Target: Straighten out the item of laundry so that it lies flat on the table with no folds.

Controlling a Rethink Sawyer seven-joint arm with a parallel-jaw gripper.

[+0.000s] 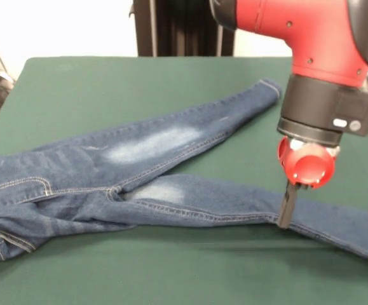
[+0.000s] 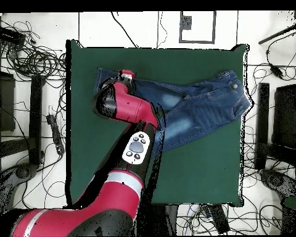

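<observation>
The counter is a broad spread of dark green cloth, much larger than the jeans; it looks even and slightly napped, so I judge denim will drag on it rather than slide. In the overhead view cables, stands and dark equipment crowd the pale floor all round the counter. The jeans lie toward one long edge of the counter, legs spread in a V and mostly smooth; the waist end runs to the counter's edge and looks bunched, with creases at the hip, so the task seems well along but not done. The gripper sits low over the nearer leg, touching or pinching it about a third of the way up from the hem; the jaws appear close together, but whether they have hold of denim I cannot tell.
</observation>
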